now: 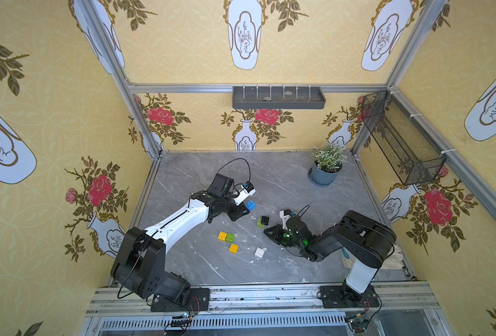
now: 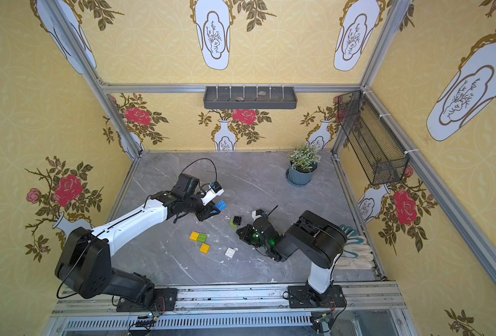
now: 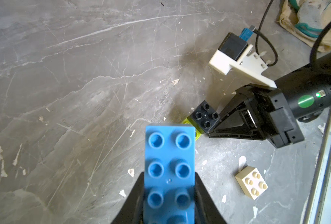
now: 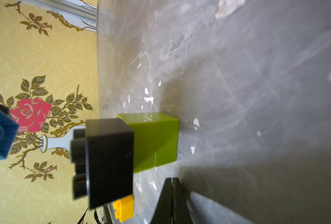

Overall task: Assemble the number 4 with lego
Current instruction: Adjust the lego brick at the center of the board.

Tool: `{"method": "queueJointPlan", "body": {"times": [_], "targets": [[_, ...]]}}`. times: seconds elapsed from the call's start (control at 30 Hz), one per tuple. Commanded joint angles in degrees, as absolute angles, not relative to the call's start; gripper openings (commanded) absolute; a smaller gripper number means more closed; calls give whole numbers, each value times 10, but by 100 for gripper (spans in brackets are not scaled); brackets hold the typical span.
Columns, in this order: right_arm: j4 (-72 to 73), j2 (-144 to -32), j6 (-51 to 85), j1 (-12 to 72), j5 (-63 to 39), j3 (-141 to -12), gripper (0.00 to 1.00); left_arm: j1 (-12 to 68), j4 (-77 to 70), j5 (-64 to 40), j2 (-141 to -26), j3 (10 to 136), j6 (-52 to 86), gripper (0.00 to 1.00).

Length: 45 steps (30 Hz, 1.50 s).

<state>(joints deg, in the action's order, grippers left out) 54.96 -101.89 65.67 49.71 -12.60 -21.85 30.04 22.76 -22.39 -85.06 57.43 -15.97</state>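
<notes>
My left gripper (image 3: 169,175) is shut on the long blue lego brick (image 1: 250,205) (image 3: 169,155) and holds it above the table, studs toward the wrist camera. A black brick (image 1: 265,220) (image 4: 110,161) sits offset on a lime green brick (image 1: 259,224) (image 4: 156,139) at mid-table. My right gripper (image 1: 267,232) (image 4: 172,179) lies low beside that stack, shut and empty. Toward the front lie a yellow brick (image 1: 222,236) joined to a green one (image 1: 229,237), a loose yellow brick (image 1: 233,248) and a white brick (image 1: 259,252) (image 3: 251,182). No number 4 shape shows.
A potted plant (image 1: 326,167) stands at the back right. A grey shelf tray (image 1: 278,97) hangs on the back wall and a black mesh basket (image 1: 401,139) on the right wall. A cloth glove (image 2: 354,250) lies by the right arm's base.
</notes>
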Motion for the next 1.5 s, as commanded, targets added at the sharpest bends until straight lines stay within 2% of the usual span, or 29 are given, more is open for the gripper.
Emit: {"method": "queueJointPlan", "body": {"times": [0.0, 0.6, 0.83, 1.1, 1.23, 1.47], "targets": [[592, -1023, 659, 492, -139, -224, 0, 301, 211, -234, -856, 568, -158, 0], [568, -1039, 647, 434, -199, -260, 0, 314, 214, -233, -886, 563, -152, 0], [536, -997, 643, 440, -181, -221, 0, 311, 207, -223, -882, 559, -148, 0], [332, -883, 587, 496, -128, -275, 0, 309, 203, -220, -879, 559, -148, 0], [267, -876, 573, 490, -124, -314, 0, 309, 204, -221, -877, 558, -148, 0], [233, -882, 560, 493, -125, -335, 0, 309, 204, -220, -878, 558, -150, 0]]}}
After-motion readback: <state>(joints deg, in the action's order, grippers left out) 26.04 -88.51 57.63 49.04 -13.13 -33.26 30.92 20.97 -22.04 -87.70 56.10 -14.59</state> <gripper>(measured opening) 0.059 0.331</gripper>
